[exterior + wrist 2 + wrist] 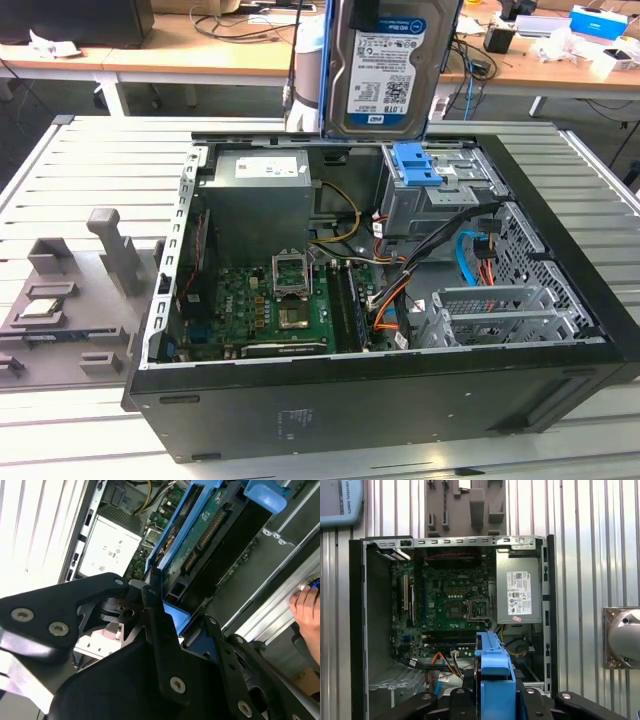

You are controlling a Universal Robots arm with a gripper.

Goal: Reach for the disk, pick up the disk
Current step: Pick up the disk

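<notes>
Disk (385,70): upright at the top centre of the exterior view, label facing the camera, hanging clear above the open computer case (400,400).
Claw: the gripper (493,696) pinches the disk by its blue frame, with fingers (530,701) flanking it in the first wrist view. The hold looks firm, though the contact faces themselves are partly hidden.
Beneath: the drive cage (440,195) with its blue latch piece (415,165) sits in the upper right of the case. The motherboard (265,310) lies at lower left.
Done: the reach is complete, and the disk is grasped and held above the case.
Left: nothing obvious. The pick-up seems essentially finished.
</notes>
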